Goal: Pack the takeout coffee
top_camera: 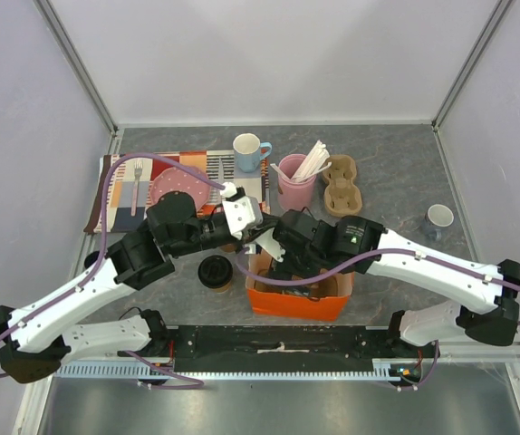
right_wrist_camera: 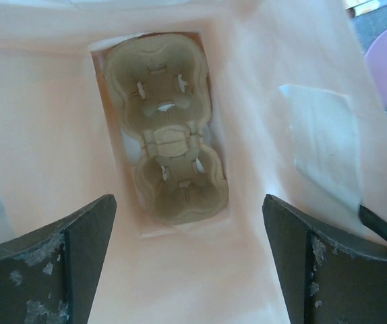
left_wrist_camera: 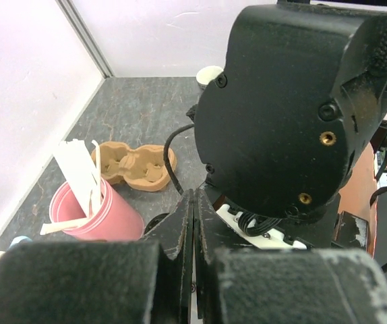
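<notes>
Takeout coffee (top_camera: 215, 270): stands on the table (top_camera: 396, 163) just left of the orange paper bag (top_camera: 283, 304), outside it. From above the black dome lid hides nearly all of the brown cup. Neither wrist view shows it.
Left pincer (left_wrist_camera: 193, 202): closed, with the two black fingers pressed flat together. Whether something thin is pinched between them cannot be made out. It is clear of the coffee.
Left wrist view: the black housing of the right arm fills the upper right of the frame and blocks what lies ahead. A strip of the orange bag shows at the right edge.
Right pincer (right_wrist_camera: 187, 202): open, fingers spread wide, pointing down into the bag mouth and holding nothing. In the top view the arm's own wrist covers it.
Bag interior: a moulded-pulp two-cup carrier (right_wrist_camera: 166, 135) lies flat on the bottom with both wells vacant. A pale rectangular patch on the right wall cannot be identified.
Second cup carrier (top_camera: 340, 186): on the table beyond the bag, just right of the pink cup.
Pink cup (top_camera: 294, 186): upright, holding white stirrers.
Light-blue mug (top_camera: 249, 151): upright, left of the pink cup.
Grey-white mug (top_camera: 439, 220): at the right, well apart from the rest.
Placemat (top_camera: 120, 195): carries a pink plate (top_camera: 180, 188) and a fork (top_camera: 137, 181). The left arm covers its near edge.
</notes>
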`<state>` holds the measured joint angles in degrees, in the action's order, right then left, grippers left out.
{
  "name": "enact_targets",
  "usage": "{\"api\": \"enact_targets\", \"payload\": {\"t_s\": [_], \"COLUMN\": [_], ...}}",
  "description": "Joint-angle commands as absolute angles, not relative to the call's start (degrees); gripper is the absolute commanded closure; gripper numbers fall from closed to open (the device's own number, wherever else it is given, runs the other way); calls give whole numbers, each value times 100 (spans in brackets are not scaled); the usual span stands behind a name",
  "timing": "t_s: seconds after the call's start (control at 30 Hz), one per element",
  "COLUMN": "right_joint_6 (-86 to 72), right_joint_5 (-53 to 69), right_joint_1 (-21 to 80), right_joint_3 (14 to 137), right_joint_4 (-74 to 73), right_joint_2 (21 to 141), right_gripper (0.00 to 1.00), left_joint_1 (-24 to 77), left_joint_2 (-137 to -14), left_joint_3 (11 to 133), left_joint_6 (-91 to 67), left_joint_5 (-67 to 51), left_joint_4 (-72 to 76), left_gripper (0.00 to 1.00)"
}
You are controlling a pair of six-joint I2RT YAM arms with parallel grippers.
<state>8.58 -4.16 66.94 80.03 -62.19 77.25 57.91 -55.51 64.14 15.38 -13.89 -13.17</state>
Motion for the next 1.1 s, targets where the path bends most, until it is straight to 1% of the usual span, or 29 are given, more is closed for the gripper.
{"api": "enact_targets", "payload": {"t_s": [0.0,0.1,0.27,0.43,0.57,0.83,1.07], "right_joint_6": [545,580,536,334,387,414,378], "right_joint_5": [-1098,-950,-844,-791,-765,-1177,-976], "right_joint_1": [6724,6724,6724,6697,6697,6689,6689], "right_joint_3": [8516,8412,7832,7708,8075,8736,9034], "right_joint_4": [-5484,-5511,-5440,-5406,-5396,-5423,-5318], "right_joint_2": [7269,7242,7014,6847,6934,7172,7075], "right_gripper": [2,2,2,2,2,2,2], "left_joint_1": [5792,5696,5669,5669,5660,5467,5318], "left_joint_2": [-5818,-5862,-5687,-5520,-5537,-5643,-5660], "left_joint_3": [6705,7075,7128,7216,7356,7567,7576], "left_joint_6": [1442,1371,1379,1670,1521,1362,1257], "left_joint_5": [-731,-431,-492,-536,-106,-79,-17], "left_joint_4": [-2004,-2004,-2083,-2179,-2346,-2452,-2680], "left_gripper": [98,98,98,98,98,98,98]}}
